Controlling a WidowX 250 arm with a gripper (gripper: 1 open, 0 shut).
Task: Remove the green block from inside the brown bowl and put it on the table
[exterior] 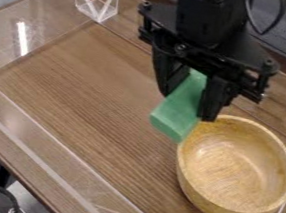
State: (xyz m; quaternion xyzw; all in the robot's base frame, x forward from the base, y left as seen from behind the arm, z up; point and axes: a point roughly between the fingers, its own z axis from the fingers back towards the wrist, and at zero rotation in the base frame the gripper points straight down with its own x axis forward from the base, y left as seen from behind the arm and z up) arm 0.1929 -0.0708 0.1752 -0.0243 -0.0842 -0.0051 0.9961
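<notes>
My black gripper (196,96) is shut on the green block (178,113), a bright green bar that hangs tilted in the air, its lower end out over the table (81,89) just left of the brown bowl's rim. The brown bowl (238,170), light wood with a thick rim, sits at the front right of the table with nothing visible inside it. The block's upper end is hidden between the fingers.
Low clear acrylic walls (44,154) run along the table's front and left edges. A small clear folded stand (94,0) sits at the back left corner. The arm's body and cables rise at the top centre.
</notes>
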